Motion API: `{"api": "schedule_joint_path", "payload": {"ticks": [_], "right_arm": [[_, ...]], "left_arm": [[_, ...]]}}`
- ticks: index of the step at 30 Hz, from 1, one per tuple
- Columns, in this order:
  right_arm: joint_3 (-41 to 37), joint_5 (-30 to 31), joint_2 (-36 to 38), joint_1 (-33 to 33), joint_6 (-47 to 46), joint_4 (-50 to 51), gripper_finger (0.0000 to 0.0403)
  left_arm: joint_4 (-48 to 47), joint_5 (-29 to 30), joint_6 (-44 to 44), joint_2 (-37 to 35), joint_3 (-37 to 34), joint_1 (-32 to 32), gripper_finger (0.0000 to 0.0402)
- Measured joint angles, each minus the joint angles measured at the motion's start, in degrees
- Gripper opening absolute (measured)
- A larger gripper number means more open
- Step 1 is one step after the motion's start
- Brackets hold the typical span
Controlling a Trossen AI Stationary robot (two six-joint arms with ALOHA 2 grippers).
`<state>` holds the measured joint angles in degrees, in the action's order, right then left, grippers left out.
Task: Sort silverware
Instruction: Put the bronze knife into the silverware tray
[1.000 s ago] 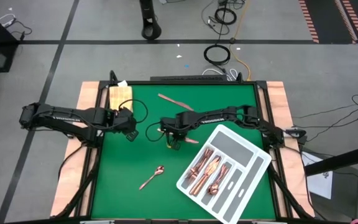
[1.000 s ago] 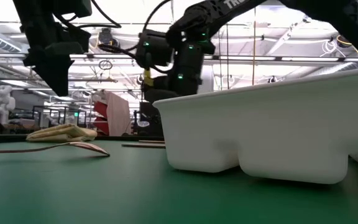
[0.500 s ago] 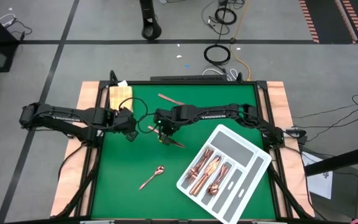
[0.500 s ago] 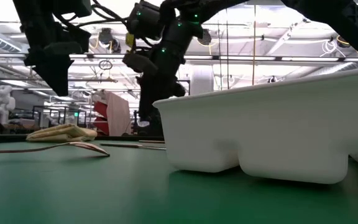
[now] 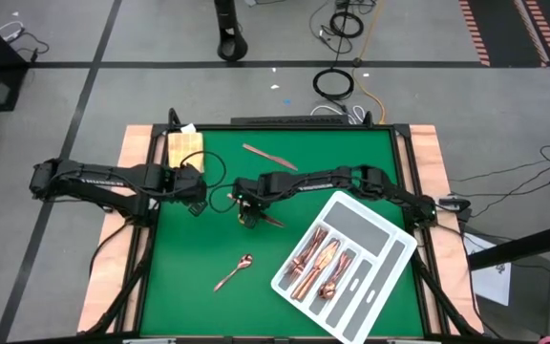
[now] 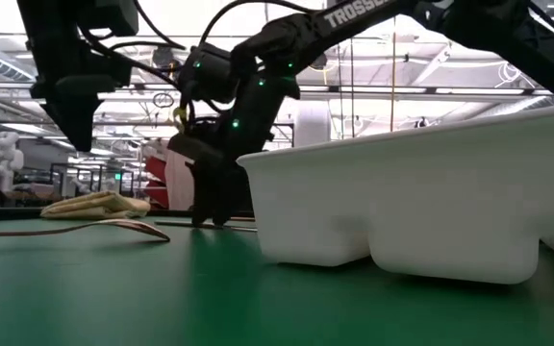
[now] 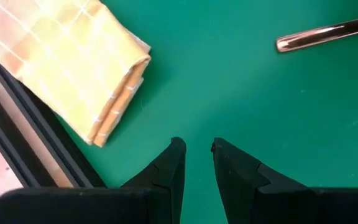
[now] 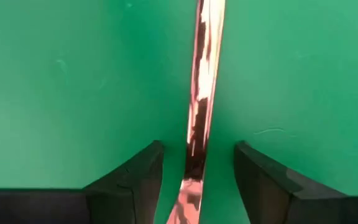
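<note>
Right gripper (image 8: pixel 197 163) at frame centre, fingers wide, straddling copper utensil (image 8: pixel 202 81), probably knife, flat on worktop (image 5: pixel 351 162). Risk: thin handle slips when pinched. Left gripper (image 7: pixel 196 157) idle, fingers narrow, empty.

The right tool (image 5: pixel 247 216) has swung left and lowered, open, astride a knife (image 8: pixel 199 118)

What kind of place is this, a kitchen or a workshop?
Most likely a robotics lab or industrial hall: a green test table on a bare taped floor, loose cables, and ceiling trusses behind.
</note>
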<state>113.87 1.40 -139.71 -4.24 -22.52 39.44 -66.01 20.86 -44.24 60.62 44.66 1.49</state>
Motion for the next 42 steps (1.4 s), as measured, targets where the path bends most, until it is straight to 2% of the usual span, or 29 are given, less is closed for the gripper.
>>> {"api": "schedule_joint_path", "payload": {"ticks": [3, 6, 8, 11, 13, 17, 20, 27, 32, 37, 42], "right_arm": [[0.26, 0.4, -1.62, 0.22, -2.26, 1.6, 0.0182], [0.55, -1.0, -3.09, 0.02, -5.09, 3.75, 0.0156], [0.72, -3.38, -3.96, -0.33, -5.78, 4.82, 0.012], [0.76, -5.48, -4.34, -0.58, -7.01, 5.64, 0.0042], [0.76, -5.85, -4.34, -0.43, -7.46, 5.67, 0.0015], [1.09, -5.96, -4.27, -0.28, -7.45, 6.39, 0.0006], [3.2, -6.87, -3.35, 0.24, -6.0, 12.4, 0.0003], [11.32, -3.15, -1.75, 0.81, -3.0, 22.58, 0.0002], [13.04, -1.13, -1.41, 0.77, -1.03, 23.67, 0.0003], [13.08, -5.06, -1.03, 1.72, 1.66, 30.23, 0.0003], [13.07, -2.65, -0.14, 4.15, 3.91, 40.11, 0.0014]], "left_arm": [[-0.01, 0.0, 0.1, 0.0, 0.0, 0.29, 0.0091], [0.05, 0.27, 0.15, 0.0, 0.0, 0.31, 0.0091], [0.05, 0.39, 0.16, 0.0, 0.0, 0.31, 0.0091], [0.09, 0.67, 0.17, 0.0, 0.0, 0.31, 0.0091], [0.1, 0.68, 0.17, 0.02, -0.02, 0.31, 0.0091], [0.06, 0.71, 1.0, 0.02, -0.04, 0.31, 0.0091], [0.05, 1.0, 3.11, 0.02, -0.07, 0.41, 0.0091], [0.93, 1.82, 3.01, 0.02, -0.07, 0.44, 0.0091], [2.38, 2.61, 3.3, 0.02, -0.07, 0.44, 0.0091], [7.83, 5.53, 10.21, 0.02, -0.07, 1.62, 0.0091], [16.62, -0.46, 20.68, 1.58, -0.07, 7.14, 0.0091]]}}
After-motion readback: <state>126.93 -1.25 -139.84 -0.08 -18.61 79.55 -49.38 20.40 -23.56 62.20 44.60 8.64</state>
